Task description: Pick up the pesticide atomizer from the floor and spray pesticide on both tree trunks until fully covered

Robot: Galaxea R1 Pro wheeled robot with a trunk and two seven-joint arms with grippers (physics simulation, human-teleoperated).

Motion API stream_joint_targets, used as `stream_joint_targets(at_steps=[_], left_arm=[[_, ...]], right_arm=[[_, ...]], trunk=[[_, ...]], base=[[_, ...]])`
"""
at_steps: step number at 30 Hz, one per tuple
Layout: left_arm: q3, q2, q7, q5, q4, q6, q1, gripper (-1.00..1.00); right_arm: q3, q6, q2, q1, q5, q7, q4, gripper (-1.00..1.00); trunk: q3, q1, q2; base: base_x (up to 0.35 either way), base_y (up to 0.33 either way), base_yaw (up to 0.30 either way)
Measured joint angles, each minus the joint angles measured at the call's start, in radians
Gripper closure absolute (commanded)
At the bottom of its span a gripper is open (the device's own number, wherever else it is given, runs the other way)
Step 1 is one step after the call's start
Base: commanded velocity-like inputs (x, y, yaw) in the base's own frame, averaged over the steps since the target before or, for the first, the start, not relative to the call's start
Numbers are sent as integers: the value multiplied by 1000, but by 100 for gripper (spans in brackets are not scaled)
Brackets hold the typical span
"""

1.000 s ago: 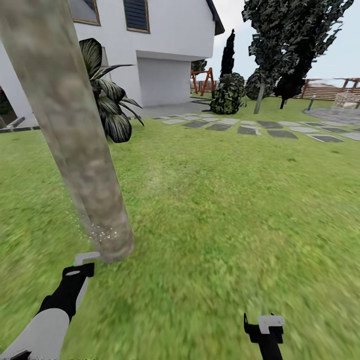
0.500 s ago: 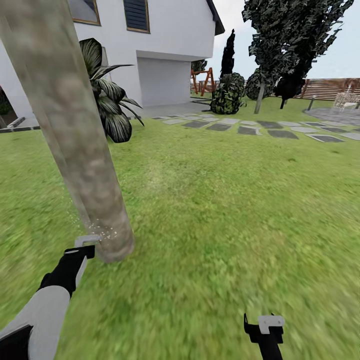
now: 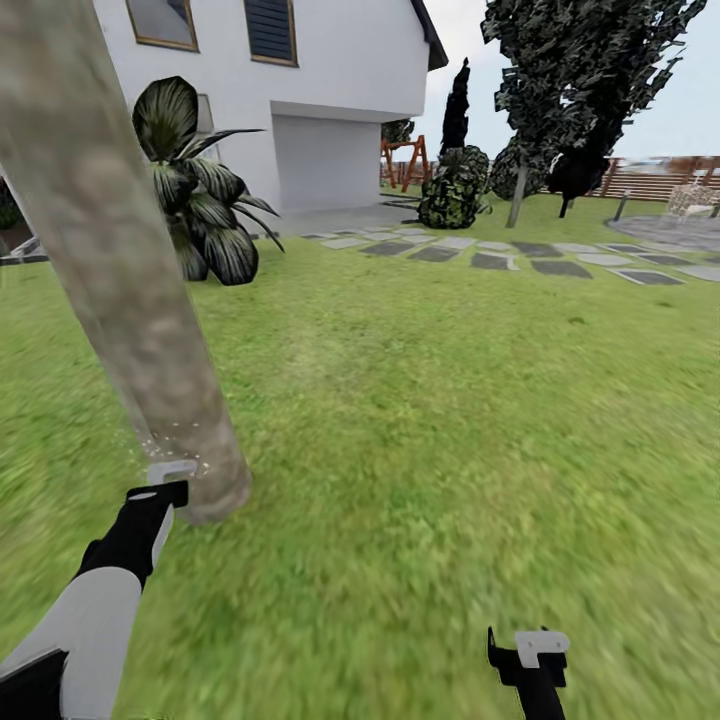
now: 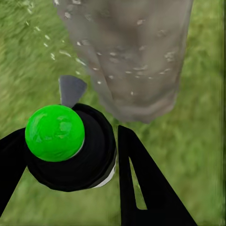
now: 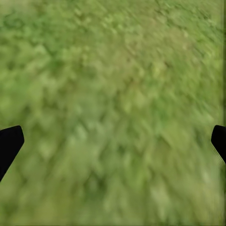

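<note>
Green lawn [image 3: 430, 400] all round, white house [image 3: 330, 90] and grey stepping slabs [image 3: 500, 255] at back. Thick blotchy trunk [image 3: 120, 290] at near left, white specks of pesticide [image 3: 170, 440] at its base. L gripper [image 4: 70, 155] right beside trunk base, clamped round black atomizer [image 4: 89, 155] w/ green tip; contents of bottle not visible. R gripper [image 3: 535, 655] low over grass, well apart from trunk, fingers [image 5: 9, 143] spread wide, holding nothing.
</note>
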Motion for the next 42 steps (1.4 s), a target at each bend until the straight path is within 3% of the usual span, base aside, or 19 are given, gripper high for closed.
stream_joint_targets(at_steps=[7,16,23,31,42], left_arm=[[0,-1,1,1,-69,3,7,100],[1,-2,2,0,-58,3,13,100],[-39,-17,7,-1,-59,8,12,100],[-33,-7,8,-1,-58,9,14,100],[-29,-3,17,1,-60,6,44,100]], right_arm=[[0,0,0,0,0,0,0,-100],[0,0,0,0,0,0,0,-100],[0,0,0,0,0,0,0,-100],[0,0,0,0,0,0,0,-100],[0,0,0,0,0,0,0,-100]], trunk=[[0,0,0],[0,0,0],[0,0,0],[0,-1,0],[0,0,0]], base=[[0,-267,259],[9,-268,168],[199,-211,2],[266,-170,26],[46,-258,262]])
